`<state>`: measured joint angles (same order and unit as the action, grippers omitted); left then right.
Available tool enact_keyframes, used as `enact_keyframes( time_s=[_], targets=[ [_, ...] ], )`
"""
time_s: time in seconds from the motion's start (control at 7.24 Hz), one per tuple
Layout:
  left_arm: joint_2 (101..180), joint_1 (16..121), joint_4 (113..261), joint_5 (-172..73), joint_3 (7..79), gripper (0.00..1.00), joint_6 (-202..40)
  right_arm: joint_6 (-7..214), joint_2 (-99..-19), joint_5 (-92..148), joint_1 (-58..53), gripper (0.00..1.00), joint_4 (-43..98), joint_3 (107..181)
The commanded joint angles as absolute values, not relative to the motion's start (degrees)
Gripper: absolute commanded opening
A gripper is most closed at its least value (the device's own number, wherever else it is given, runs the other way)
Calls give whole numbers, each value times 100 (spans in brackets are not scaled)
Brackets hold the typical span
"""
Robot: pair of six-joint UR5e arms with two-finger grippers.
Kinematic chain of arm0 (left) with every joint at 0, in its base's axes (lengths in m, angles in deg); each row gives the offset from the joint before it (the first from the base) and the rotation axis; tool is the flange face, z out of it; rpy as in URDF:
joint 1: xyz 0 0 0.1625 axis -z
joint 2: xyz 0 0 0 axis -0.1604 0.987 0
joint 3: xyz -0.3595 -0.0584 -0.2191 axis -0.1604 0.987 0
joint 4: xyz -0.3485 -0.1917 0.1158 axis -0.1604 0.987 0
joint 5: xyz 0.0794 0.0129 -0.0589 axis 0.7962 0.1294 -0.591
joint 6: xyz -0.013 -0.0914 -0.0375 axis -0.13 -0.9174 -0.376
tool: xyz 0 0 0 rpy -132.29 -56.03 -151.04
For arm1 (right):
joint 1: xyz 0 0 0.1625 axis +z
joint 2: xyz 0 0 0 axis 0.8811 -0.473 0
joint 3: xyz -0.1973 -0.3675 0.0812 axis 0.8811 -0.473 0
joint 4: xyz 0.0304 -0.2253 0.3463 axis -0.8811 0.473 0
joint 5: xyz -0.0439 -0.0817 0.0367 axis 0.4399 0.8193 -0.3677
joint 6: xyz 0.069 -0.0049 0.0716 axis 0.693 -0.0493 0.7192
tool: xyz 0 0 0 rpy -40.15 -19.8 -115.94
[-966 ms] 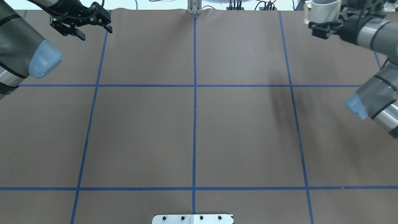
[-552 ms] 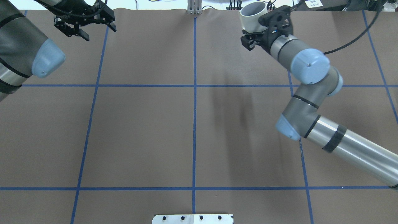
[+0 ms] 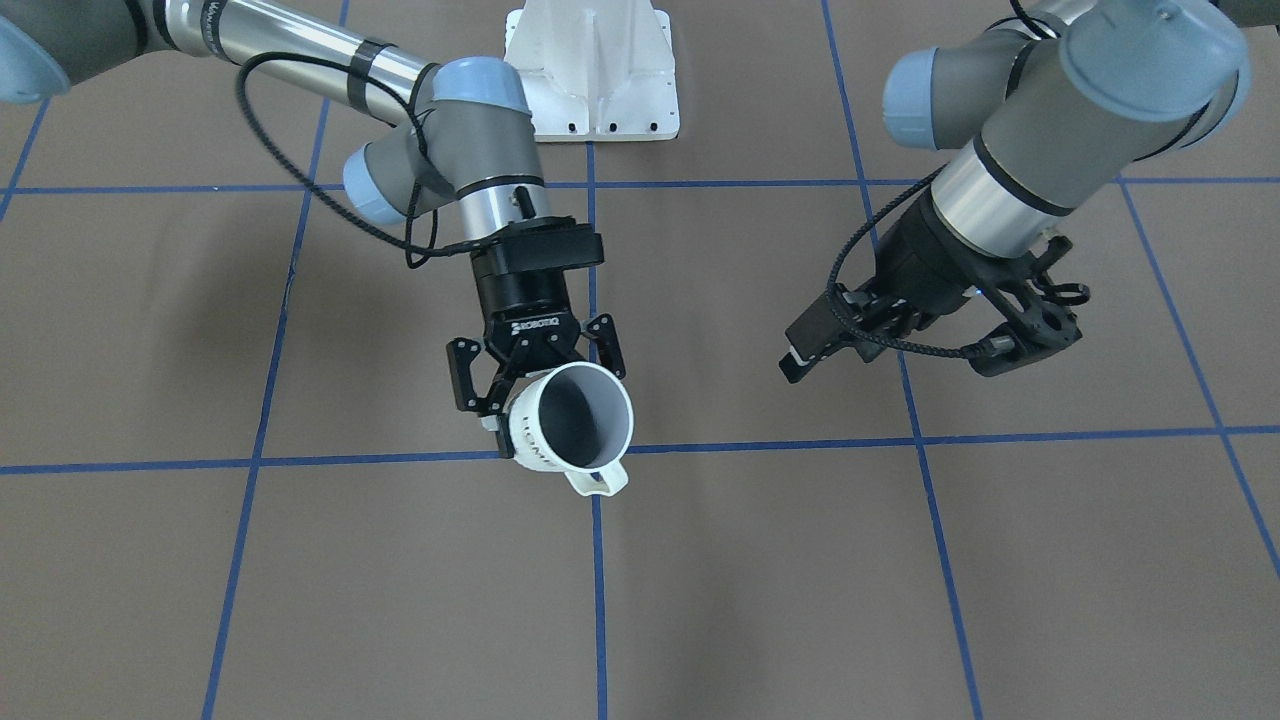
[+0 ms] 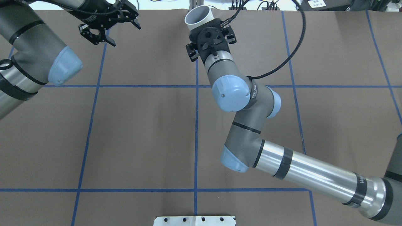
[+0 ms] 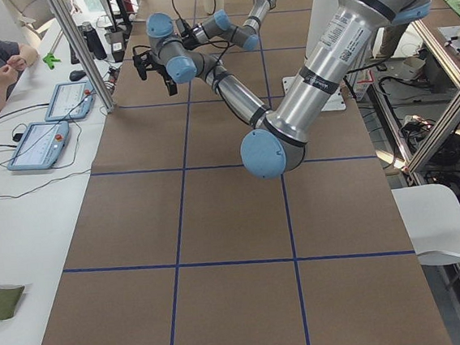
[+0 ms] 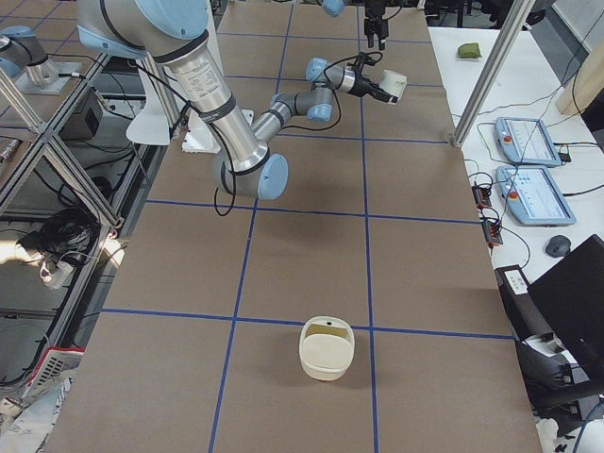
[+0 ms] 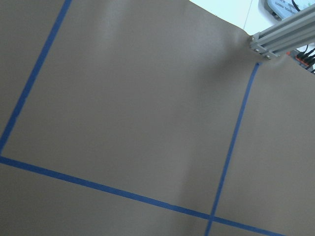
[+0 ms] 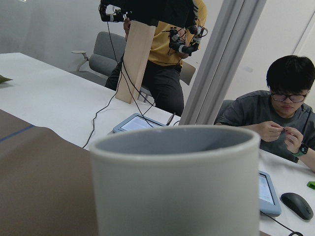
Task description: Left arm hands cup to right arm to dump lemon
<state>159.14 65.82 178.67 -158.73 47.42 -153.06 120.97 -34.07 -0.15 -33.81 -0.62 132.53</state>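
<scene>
My right gripper (image 3: 540,385), printed "ROBOTIQ", is shut on the cream-white cup (image 3: 570,420) and holds it in the air over the table's centre line. The cup is tilted, with its handle away from the gripper. "HOME" shows on its side and its grey inside looks empty. In the overhead view the cup (image 4: 198,17) sits at the far edge, beyond the right gripper (image 4: 204,29). It fills the right wrist view (image 8: 177,182). My left gripper (image 4: 121,31) is open and empty at the far left, apart from the cup. No lemon shows.
A cream-white bowl (image 6: 327,349) stands on the brown table toward the robot's right end. An aluminium post (image 4: 196,8) rises at the far edge's middle. The white robot base plate (image 3: 590,70) is at the near edge. Operators and tablets (image 5: 47,133) are across the table.
My right arm has swung the cup from the far right corner leftward to the centre line at the far edge. My left gripper has shifted a little to the right and is still open.
</scene>
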Motion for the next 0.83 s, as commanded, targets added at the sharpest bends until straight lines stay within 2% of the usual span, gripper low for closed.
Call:
enact_keyframes(
  time_s=[0.0,0.69],
  targets=[
    [15926,6478,18080,-16432,4918,100,-15727,12027,-3214,660,-3864,30,219,13211],
    [15917,6566,18080,-16613,4849,99,-15665,12009,-3214,1794,-4400,30,325,13220]
  ],
)
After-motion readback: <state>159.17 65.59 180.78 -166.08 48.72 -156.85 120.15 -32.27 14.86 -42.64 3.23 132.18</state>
